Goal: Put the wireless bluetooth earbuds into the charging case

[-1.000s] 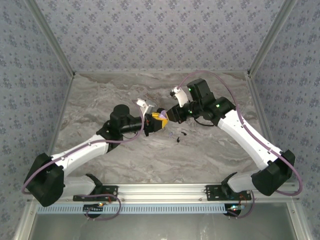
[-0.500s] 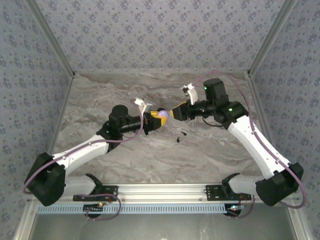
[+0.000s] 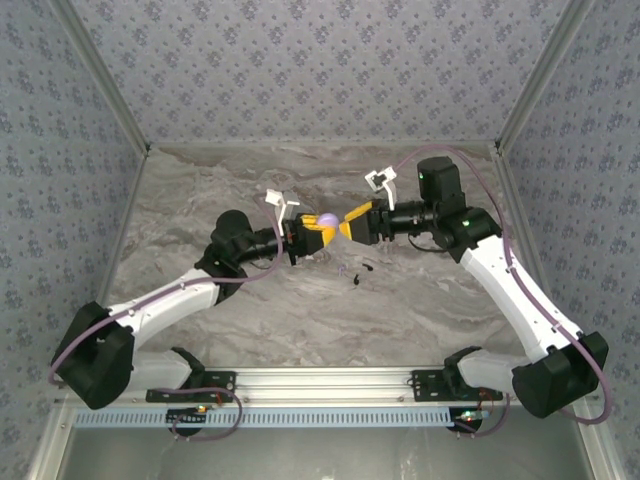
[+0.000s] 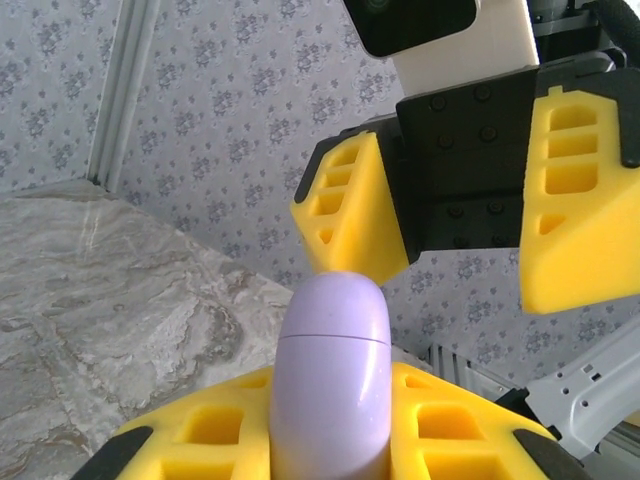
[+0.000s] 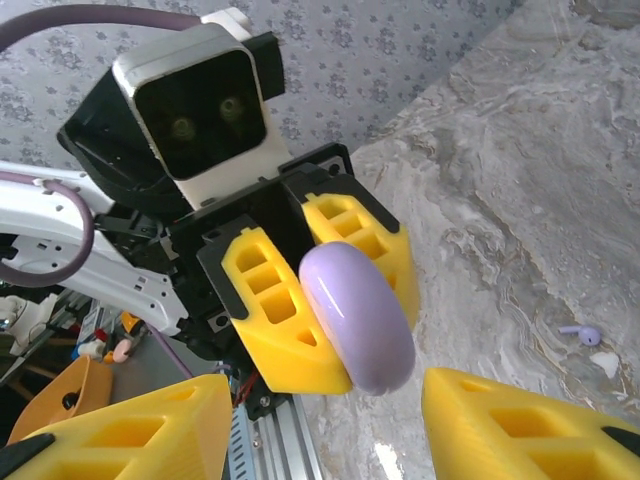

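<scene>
My left gripper (image 3: 316, 236) is shut on the lilac charging case (image 3: 328, 220) and holds it above the middle of the table. The case (image 4: 330, 370) stands up between the yellow fingers (image 4: 200, 435), its lid seam closed. My right gripper (image 3: 349, 223) faces it from the right, open, with its fingers (image 4: 350, 210) apart just past the rounded top. In the right wrist view the case (image 5: 355, 315) sits a little beyond my own fingertips (image 5: 140, 425), touching neither. Two tiny dark earbuds (image 3: 356, 275) lie on the table below the grippers.
The marble table (image 3: 200, 200) is walled by patterned panels at the back and sides. A small lilac piece (image 5: 581, 333) and a white fleck (image 5: 605, 365) lie on the table at the right of the right wrist view. The aluminium rail (image 3: 320, 385) runs along the near edge.
The right gripper has opened and drawn back to the right, off the case. The left gripper still holds the case, now lifted slightly and turned toward the right gripper.
</scene>
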`<state>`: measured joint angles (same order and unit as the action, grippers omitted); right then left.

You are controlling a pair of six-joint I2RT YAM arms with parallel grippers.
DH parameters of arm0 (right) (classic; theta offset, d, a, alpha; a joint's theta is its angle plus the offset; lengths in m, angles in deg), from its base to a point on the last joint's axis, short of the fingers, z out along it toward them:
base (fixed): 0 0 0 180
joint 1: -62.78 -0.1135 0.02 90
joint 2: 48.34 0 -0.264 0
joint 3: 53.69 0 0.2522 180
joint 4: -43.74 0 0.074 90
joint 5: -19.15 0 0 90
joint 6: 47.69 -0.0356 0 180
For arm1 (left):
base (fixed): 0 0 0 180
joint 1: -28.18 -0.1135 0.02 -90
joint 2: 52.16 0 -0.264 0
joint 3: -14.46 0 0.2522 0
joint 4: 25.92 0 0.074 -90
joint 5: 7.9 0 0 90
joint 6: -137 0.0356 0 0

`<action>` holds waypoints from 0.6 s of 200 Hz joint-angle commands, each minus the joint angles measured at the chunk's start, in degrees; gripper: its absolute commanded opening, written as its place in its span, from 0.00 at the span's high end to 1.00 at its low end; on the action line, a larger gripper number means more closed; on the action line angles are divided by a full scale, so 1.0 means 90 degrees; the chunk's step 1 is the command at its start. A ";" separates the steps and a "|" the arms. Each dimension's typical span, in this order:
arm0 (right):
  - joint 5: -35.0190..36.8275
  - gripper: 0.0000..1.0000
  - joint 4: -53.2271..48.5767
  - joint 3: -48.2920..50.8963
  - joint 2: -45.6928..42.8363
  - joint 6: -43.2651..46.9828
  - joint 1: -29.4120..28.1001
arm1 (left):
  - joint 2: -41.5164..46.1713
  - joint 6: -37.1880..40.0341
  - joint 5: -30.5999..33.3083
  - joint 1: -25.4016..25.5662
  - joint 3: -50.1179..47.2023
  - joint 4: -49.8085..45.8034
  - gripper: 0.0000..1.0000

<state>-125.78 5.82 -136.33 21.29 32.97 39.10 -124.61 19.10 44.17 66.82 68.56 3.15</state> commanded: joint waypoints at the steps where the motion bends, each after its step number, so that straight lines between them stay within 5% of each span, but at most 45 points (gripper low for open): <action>1: -0.0249 0.46 0.0202 0.0007 -0.0081 0.0130 0.0024 | -0.0056 -0.0200 -0.0276 -0.0010 0.0108 0.0522 0.85; 120: -0.0087 0.57 0.0045 -0.0225 0.0377 0.0316 -0.0217 | -0.0056 -0.0047 -0.0349 0.0176 0.0291 0.0263 0.85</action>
<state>-126.18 6.65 -136.38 24.24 34.54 37.73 -125.15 17.81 42.26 67.76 68.58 4.24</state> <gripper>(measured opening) 0.458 0.209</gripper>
